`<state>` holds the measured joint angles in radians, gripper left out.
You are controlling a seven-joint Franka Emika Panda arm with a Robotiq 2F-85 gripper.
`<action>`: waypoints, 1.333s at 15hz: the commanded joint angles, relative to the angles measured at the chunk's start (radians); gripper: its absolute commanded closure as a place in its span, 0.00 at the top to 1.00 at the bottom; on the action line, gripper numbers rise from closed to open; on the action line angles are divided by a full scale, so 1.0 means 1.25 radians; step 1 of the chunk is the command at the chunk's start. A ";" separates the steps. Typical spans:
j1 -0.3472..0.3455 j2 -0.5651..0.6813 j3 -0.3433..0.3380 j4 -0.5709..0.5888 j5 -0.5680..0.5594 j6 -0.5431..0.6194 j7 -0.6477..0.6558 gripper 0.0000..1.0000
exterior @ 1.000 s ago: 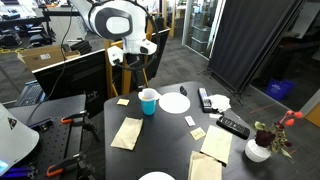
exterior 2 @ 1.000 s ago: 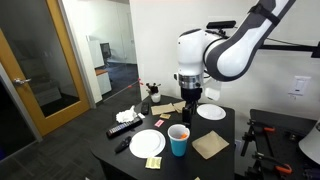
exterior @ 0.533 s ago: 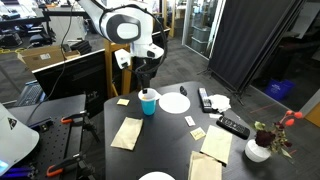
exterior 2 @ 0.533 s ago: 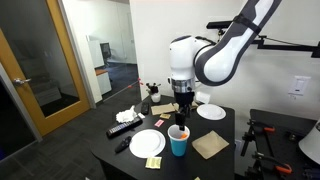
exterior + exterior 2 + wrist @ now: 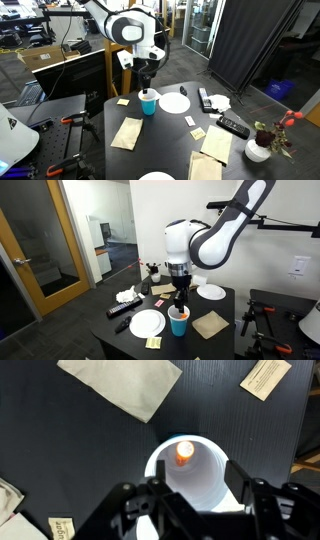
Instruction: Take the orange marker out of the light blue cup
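The light blue cup (image 5: 148, 102) stands on the black table; it also shows in the other exterior view (image 5: 178, 321). In the wrist view I look straight down into its white inside (image 5: 200, 475). The orange marker (image 5: 184, 452) stands in the cup against the far wall, seen end-on. In an exterior view its tip (image 5: 176, 310) shows inside the rim. My gripper (image 5: 195, 495) is open, directly above the cup, fingers either side of the rim. It hangs just above the cup in both exterior views (image 5: 147, 82) (image 5: 181, 293).
A white plate (image 5: 174, 102) lies next to the cup, another (image 5: 147, 323) near the table's edge. Brown napkins (image 5: 127, 132), yellowish sugar packets (image 5: 265, 377), remotes (image 5: 232, 126) and a vase of flowers (image 5: 262, 142) sit on the table. A napkin (image 5: 125, 382) lies beyond the cup.
My gripper has come down and across until it stands right over the cup. The cup and marker have not moved.
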<state>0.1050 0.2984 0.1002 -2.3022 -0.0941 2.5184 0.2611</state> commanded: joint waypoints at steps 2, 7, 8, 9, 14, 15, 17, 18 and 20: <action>0.017 0.019 -0.015 0.034 0.008 -0.056 -0.014 0.54; 0.020 0.037 -0.017 0.052 0.006 -0.089 -0.015 0.52; 0.020 0.042 -0.017 0.056 0.006 -0.093 -0.016 0.51; 0.020 0.047 -0.019 0.060 0.006 -0.093 -0.015 0.51; 0.018 0.069 -0.021 0.076 0.010 -0.084 -0.020 0.49; 0.018 0.073 -0.022 0.079 0.010 -0.084 -0.020 0.48; 0.019 0.079 -0.024 0.084 0.009 -0.082 -0.020 0.47; 0.018 0.082 -0.024 0.087 0.011 -0.082 -0.021 0.46; 0.019 0.087 -0.025 0.091 0.011 -0.082 -0.021 0.45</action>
<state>0.1145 0.3933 0.0843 -2.2172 -0.0942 2.4416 0.2592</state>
